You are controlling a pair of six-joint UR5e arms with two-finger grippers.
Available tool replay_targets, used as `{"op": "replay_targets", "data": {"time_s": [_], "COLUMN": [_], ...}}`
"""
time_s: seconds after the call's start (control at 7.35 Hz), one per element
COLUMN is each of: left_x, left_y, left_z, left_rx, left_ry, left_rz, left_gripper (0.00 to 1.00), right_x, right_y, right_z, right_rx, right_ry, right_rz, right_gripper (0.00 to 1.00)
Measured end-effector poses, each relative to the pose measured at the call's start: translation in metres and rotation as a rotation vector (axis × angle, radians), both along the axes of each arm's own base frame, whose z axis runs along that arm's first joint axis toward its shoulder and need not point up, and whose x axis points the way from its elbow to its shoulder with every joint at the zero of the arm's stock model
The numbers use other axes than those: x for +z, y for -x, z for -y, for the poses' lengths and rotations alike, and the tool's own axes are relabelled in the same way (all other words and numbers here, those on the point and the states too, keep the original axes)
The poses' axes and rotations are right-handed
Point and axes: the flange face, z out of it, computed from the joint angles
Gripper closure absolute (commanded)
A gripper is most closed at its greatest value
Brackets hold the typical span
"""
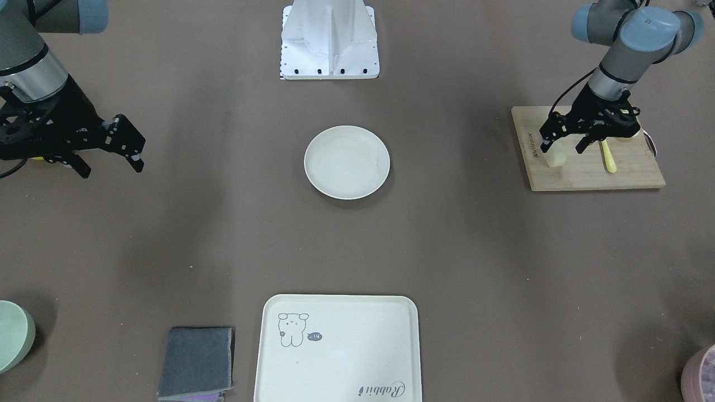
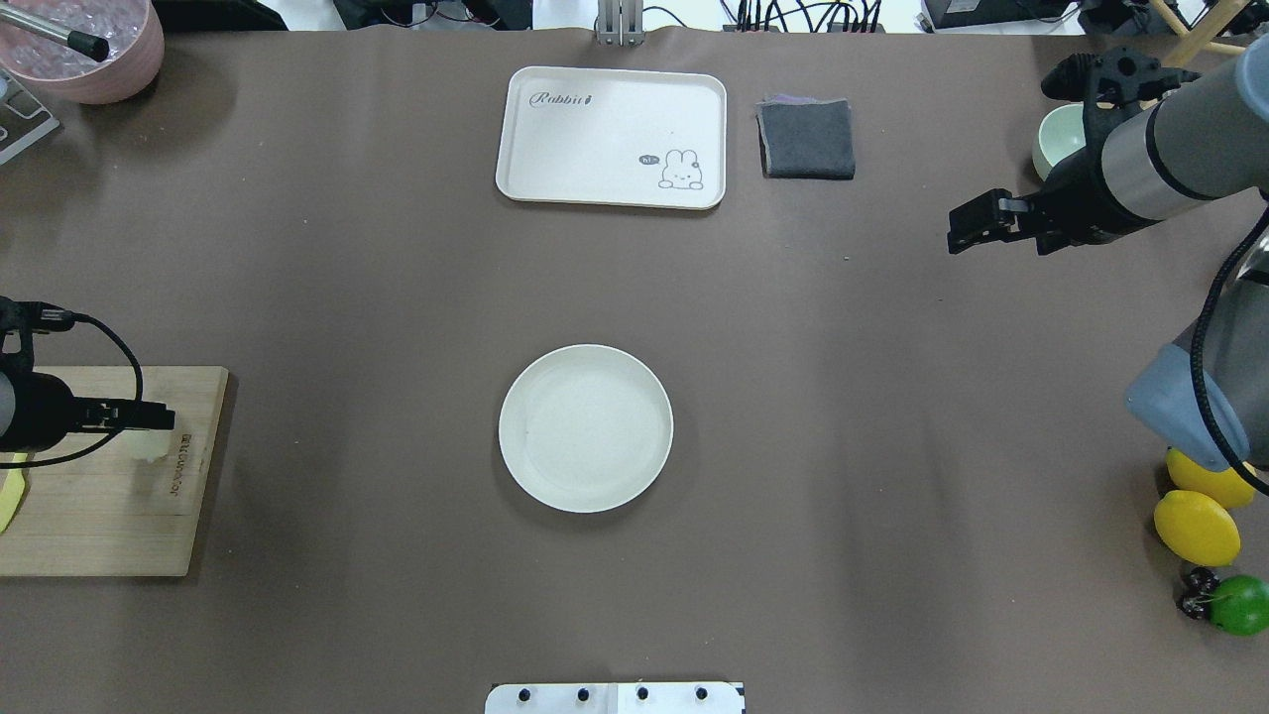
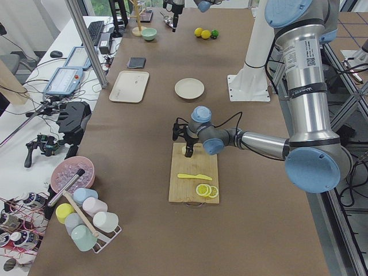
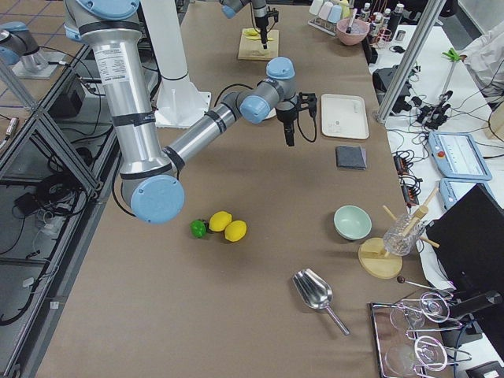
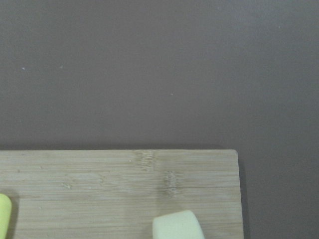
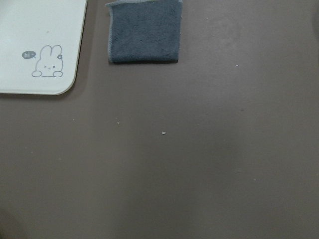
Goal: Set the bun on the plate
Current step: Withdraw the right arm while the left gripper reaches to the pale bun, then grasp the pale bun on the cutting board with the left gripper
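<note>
**Left jaws open over the bun, no grip yet**

On the left gripper (image 1: 563, 146) the fingers (image 1: 544, 144) are spread and point down on either side of the bun (image 1: 557, 160). We can't confirm pad contact from any view. The left wrist view shows only one end of the bun at its bottom edge and no fingers. We read this as pre-grasp.

The bun sits on the bamboo cutting board (image 1: 586, 176), near the board's edge on the plate side. A yellow plastic knife (image 1: 608, 157) lies near it, not touching. The plate (image 1: 347, 162) is mid-table, bare, well apart from the board.

Handling, our guess:
- **Feel:** light and soft, with a smooth skin. It likely squashes under a hard pinch and may slip under a loose one.
- **Grip:** we'd take it across the short axis at mid-length, fingers low on the flanks, closing just enough to dent it.
- **Watch:** keep the knife-side finger off the knife.

The right gripper (image 1: 111, 167) has its fingers apart and holds nothing. It hangs above the table, well away from the plate.
</note>
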Motion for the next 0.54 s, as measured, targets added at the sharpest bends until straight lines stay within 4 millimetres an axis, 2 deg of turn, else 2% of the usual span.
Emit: {"op": "replay_targets", "data": {"time_s": [0.14, 0.27, 0.41, 0.54], "left_x": [0.0053, 0.0085, 0.0095, 0.0084], "left_y": [-0.0048, -0.0091, -0.0121, -0.0136], "left_z": [-0.0021, -0.0040, -0.0056, -0.0065], "left_rx": [-0.003, -0.006, -0.005, -0.004], "left_ry": [-0.004, -0.012, -0.018, -0.023], "left_rz": [0.016, 0.030, 0.037, 0.038], "left_gripper": [0.50, 0.63, 0.74, 0.76], "right_x": [0.0020, 0.0021, 0.0020, 0.0019], "right_y": [-0.0030, -0.0043, -0.0049, -0.0056], "right_z": [0.0003, 0.0003, 0.0003, 0.0003], "right_rx": [-0.003, -0.003, -0.003, -0.002], "right_ry": [-0.002, -0.003, -0.004, -0.004], "right_rz": [-0.001, -0.001, -0.001, 0.000], "right_gripper": [0.00, 0.00, 0.00, 0.00]}}
